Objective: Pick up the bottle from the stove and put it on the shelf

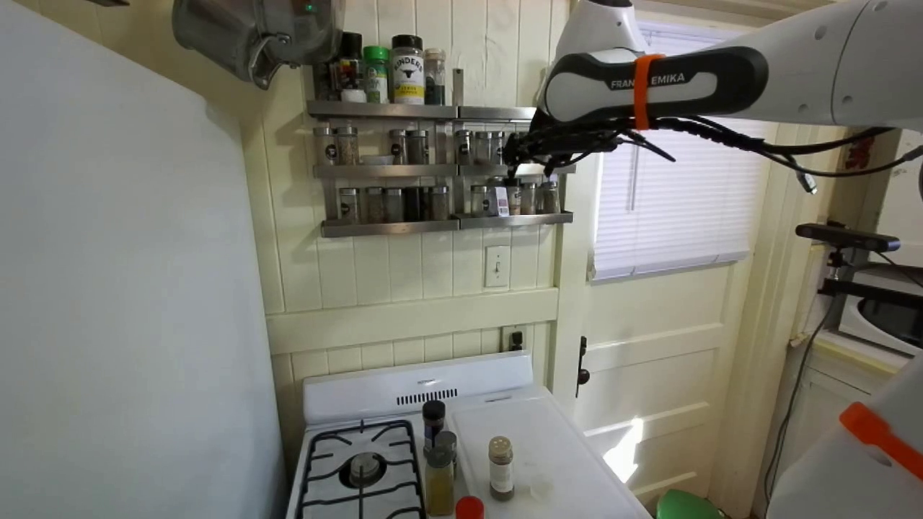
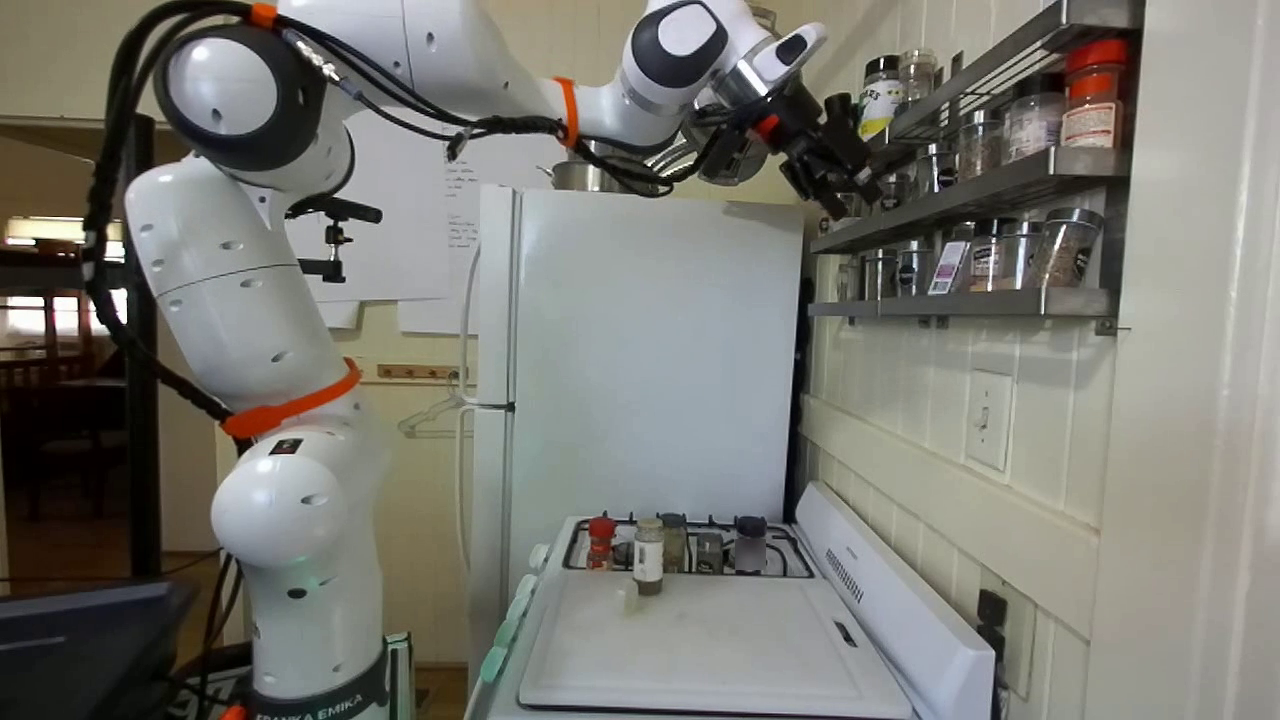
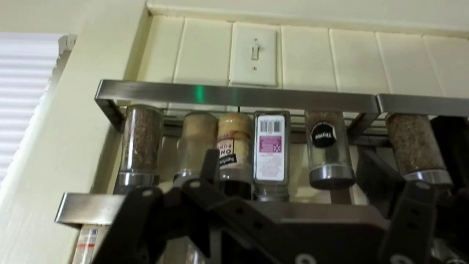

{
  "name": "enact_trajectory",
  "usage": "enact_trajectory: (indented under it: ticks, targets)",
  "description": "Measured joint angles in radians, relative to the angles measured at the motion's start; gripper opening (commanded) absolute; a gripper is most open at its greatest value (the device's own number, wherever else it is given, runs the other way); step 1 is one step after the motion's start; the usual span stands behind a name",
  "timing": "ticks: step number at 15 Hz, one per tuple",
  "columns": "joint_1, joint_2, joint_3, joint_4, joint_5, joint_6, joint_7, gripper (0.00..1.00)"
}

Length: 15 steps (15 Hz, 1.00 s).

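Fingers Spread Wide Before Steel Shelf

Brushed-steel tiers of the shelf, lined with small glass jars, cross a cream boarded wall, in an exterior view at 12 o'clock from the glossy white stove and its black grate. In front hangs the gripper, its angular black fingers spread wide. Through their gap, in the upside-down wrist view, show a clear, flat-faced barcode bottle toward 11 o'clock and a round, metal-lidded thyme jar toward 2 o'clock; whether a fingertip touches either cannot be told.

The barcode bottle rests on the bottom tier, base down, long axis near vertical; in an exterior view its printed label tips toward 1 o'clock, top to the wall.

On the stove's smooth cover, a white-labelled, pale-topped bottle stands upright, its perforated top pointing to 12 o'clock, long axis vertical. From it, in an exterior view, a red cap shows at 7 o'clock, a mustard-coloured jar at 9 o'clock and two dark-lidded jars toward 10 o'clock. Which bottle the task means, on shelf or stove, cannot be told.
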Motion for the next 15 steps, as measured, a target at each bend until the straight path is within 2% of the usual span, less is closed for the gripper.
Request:
enact_trajectory:
  ticks: [11,15]
  targets:
    - [0.049,-0.019,-0.058,-0.226,0.278,-0.011,-0.084,1.00]
    - [0.056,-0.007,-0.062,-0.277,0.327,-0.011,-0.095,1.00]
